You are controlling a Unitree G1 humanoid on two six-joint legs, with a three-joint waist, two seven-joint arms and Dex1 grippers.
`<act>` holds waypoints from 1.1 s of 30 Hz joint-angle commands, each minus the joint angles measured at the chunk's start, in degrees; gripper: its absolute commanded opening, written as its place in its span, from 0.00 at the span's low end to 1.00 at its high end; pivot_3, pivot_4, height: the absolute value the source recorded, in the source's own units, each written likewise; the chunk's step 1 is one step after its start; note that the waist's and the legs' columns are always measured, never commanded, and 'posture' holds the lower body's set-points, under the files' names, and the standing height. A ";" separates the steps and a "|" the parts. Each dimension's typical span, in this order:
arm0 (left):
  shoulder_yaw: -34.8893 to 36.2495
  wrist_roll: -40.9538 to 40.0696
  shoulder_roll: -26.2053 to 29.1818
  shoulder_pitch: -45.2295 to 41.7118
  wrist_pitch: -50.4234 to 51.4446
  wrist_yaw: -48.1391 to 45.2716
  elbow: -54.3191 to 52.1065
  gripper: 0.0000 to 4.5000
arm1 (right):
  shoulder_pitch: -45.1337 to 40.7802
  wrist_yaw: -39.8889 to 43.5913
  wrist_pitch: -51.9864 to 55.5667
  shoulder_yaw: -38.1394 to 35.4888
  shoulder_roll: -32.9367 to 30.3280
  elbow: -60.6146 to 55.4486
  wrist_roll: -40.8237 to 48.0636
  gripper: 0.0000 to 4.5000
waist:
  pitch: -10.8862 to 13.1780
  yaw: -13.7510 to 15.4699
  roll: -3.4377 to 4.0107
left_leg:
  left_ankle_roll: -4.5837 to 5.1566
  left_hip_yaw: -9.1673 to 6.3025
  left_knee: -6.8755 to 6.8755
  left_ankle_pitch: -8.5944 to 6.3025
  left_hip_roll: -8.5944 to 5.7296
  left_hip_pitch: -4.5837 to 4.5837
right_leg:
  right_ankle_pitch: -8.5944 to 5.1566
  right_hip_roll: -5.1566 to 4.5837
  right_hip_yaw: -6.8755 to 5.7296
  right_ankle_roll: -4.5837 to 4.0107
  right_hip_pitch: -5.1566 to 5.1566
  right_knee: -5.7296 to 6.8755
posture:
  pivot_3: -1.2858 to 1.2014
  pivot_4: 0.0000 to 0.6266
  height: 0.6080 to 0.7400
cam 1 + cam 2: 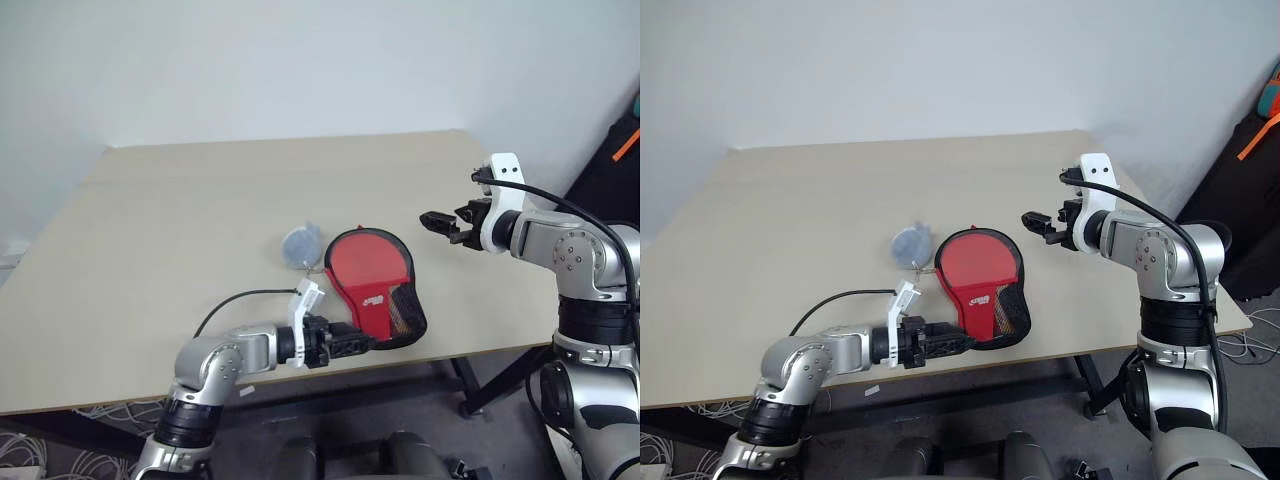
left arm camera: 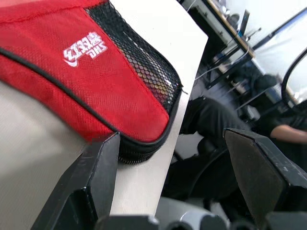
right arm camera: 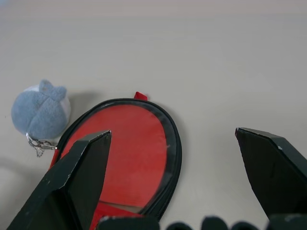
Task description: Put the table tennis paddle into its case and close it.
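Left gripper (image 1: 362, 345): partly open, gripping nothing, sitting at 6 o'clock of case (image 1: 372, 280).
Right gripper (image 1: 432, 222): gaping wide, empty, hovering at 2 o'clock.
Plush keychain: lying at 10 o'clock.

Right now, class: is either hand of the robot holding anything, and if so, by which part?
Nothing is held. The left hand is open beside the narrow end of the case; the right hand is open above the table.

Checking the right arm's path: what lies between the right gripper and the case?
Only bare table in the left eye view, between the open right gripper and the case.
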 commanded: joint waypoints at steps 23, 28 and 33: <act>5.13 -5.87 3.25 -2.35 8.44 2.61 -2.08 0.81 | 0.07 -2.57 2.26 -2.65 2.59 -5.27 1.71 1.00 | 0.00 -0.02 0.02 | -0.01 -0.01 -0.02 0.00 -0.03 0.00 | -0.01 -0.02 0.00 -0.02 -0.01 -0.01 | 0.52 0.00 1.00; 3.74 -4.98 1.67 -2.72 8.00 3.09 -0.91 0.81 | -0.17 -2.80 2.47 -2.69 2.99 -5.38 1.69 1.00 | 0.00 -0.04 0.02 | -0.01 -0.01 -0.03 0.00 -0.02 0.00 | -0.01 -0.02 -0.01 -0.01 -0.01 -0.01 | 0.52 0.00 1.00; 3.07 -4.38 1.60 -2.96 8.15 3.45 -0.03 0.81 | -0.11 -3.00 2.87 -2.96 3.04 -5.67 1.73 1.00 | 0.00 -0.04 0.02 | -0.01 -0.01 -0.03 0.00 -0.02 0.00 | -0.01 -0.02 0.00 -0.01 -0.01 -0.01 | 0.52 0.00 1.00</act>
